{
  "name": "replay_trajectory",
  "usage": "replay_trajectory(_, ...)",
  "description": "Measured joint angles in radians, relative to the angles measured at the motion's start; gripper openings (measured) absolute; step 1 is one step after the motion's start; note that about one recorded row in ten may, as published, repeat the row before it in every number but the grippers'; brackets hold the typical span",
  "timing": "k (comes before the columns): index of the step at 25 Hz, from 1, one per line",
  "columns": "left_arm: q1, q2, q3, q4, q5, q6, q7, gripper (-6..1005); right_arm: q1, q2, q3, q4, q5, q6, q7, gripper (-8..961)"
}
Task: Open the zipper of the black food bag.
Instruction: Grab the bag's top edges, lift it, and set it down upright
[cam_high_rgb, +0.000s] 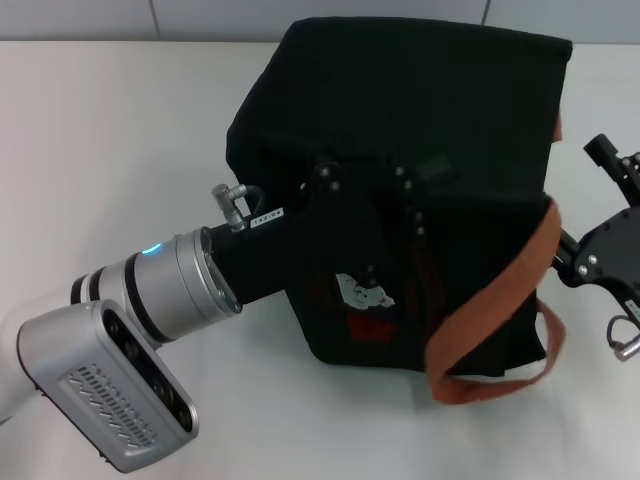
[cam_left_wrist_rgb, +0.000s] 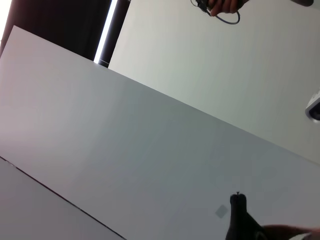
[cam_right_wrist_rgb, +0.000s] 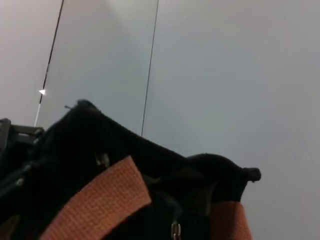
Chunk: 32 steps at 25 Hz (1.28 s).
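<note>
The black food bag (cam_high_rgb: 400, 110) stands in the middle of the white table, with an orange-brown strap (cam_high_rgb: 505, 300) hanging down its right side and a small cartoon picture (cam_high_rgb: 362, 292) on its front. My left gripper (cam_high_rgb: 408, 205) reaches from the lower left onto the bag's front, black against the black fabric. My right gripper (cam_high_rgb: 565, 250) sits at the bag's right side, right by the strap. The zipper line does not stand out in the head view. In the right wrist view a small metallic pull (cam_right_wrist_rgb: 175, 230) shows on the bag (cam_right_wrist_rgb: 85, 145) between the straps (cam_right_wrist_rgb: 100, 200).
The white table (cam_high_rgb: 90, 130) extends to the left and in front of the bag. A tiled wall (cam_high_rgb: 200, 15) runs behind it. The left wrist view shows mostly pale wall panels (cam_left_wrist_rgb: 150, 140) and a dark tip (cam_left_wrist_rgb: 239, 215) at its edge.
</note>
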Motion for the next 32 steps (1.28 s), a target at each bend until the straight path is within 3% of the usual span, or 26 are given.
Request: replay_trajectory(32,-0.006,0.0,0.002,-0.011,0.002,0.001,-0.003,91,0.027,-0.005,-0.037,0.003,-0.082,0.0,-0.071,828)
